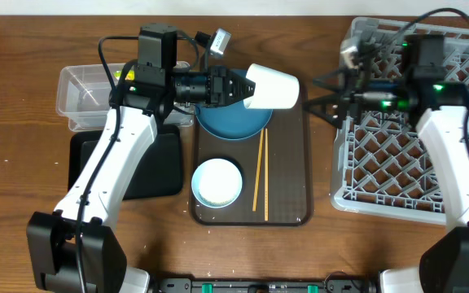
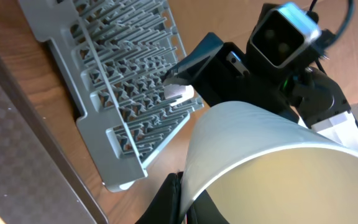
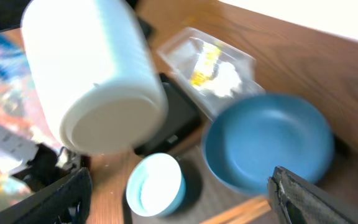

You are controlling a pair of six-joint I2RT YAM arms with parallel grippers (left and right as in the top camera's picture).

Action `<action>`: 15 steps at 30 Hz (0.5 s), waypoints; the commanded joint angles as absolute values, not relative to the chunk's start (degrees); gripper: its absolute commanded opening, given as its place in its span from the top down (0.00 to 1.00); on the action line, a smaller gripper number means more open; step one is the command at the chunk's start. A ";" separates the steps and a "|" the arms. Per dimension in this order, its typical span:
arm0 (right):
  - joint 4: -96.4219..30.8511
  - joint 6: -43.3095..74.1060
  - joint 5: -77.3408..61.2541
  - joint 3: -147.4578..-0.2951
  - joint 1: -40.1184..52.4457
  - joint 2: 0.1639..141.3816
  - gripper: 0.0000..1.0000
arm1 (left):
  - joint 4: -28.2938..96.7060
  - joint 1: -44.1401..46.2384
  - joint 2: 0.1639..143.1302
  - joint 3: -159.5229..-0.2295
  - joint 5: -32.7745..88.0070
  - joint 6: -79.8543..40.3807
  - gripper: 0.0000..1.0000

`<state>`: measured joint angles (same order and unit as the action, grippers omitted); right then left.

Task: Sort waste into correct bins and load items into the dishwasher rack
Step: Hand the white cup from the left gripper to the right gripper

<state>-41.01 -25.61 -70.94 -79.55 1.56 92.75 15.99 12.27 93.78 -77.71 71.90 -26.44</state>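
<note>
**Left arm holds a white cup over the blue plate**

The left gripper (image 1: 236,88) is clamped on the rim of a white cup (image 1: 272,87). The cup lies on its side in the air above the far end of the brown serving tray (image 1: 291,175), its base turned towards the rack. Beneath it the blue plate (image 1: 233,122) sits at the tray's far end. A small light-blue bowl with a whitish inside (image 1: 216,181) stands upright near the tray's near left corner. The two chopsticks (image 1: 260,175) lie side by side along the tray's middle, just right of that bowl.

The right gripper (image 1: 322,96) hangs at the left edge of the grey dishwasher rack (image 1: 381,175), which fills the right side of the table. Its jaws are spread wide, hold nothing and point at the held cup.

The clear tub (image 1: 84,98) sits at the table's far left, with a yellow wrapper (image 3: 204,62) and something white inside. The black tray (image 1: 155,167) lies just nearer, between the tub and the serving tray.
</note>
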 commanded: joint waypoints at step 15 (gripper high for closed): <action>-27.64 -21.21 -81.30 -80.12 9.13 92.75 0.35 | 15.51 12.34 94.15 -78.13 74.56 -26.89 0.94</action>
